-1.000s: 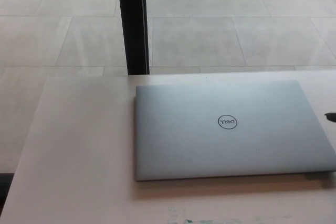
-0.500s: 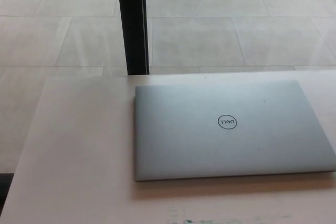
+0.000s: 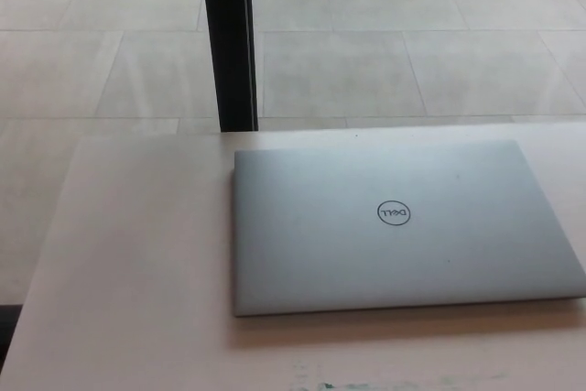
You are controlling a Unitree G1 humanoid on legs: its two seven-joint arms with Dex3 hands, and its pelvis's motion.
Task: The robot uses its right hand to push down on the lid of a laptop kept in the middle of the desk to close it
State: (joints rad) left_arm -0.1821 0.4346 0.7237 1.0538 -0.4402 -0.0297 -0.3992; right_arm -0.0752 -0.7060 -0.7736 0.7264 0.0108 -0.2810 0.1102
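On the pale surface (image 3: 137,254) the silver Dell laptop (image 3: 403,226) lies flat, lid fully down, so the closing looks finished; neither hand shows, their state unknowable.

I am seeing the laptop (image 3: 394,226) showing a smooth matt silver metal-looking lid, a dark printed logo (image 3: 394,214) sitting on it, the desk (image 3: 137,263) looking pale, smooth and matt, a glossy black post (image 3: 229,38) standing at eleven o'clock, floor tiles (image 3: 412,61) gleaming faintly.

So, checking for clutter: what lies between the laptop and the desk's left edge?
Nothing: the head view shows only bare desk left of the closed laptop.
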